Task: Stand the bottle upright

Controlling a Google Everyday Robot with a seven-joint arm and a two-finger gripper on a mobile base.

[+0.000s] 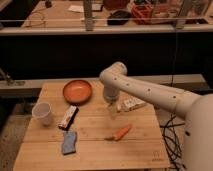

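Bottle (132,104) lies on its side on the table (90,150), the claw (113,111) poised just beside it, its spread impossible to tell; the approach seems in hand, with a grasp needed next.

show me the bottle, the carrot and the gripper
bottle (132,104): camera view, middle of its pale body, lying on its side
carrot (122,132): camera view, middle of its orange body
gripper (114,109): camera view, its lower tip, hanging close beside the bottle
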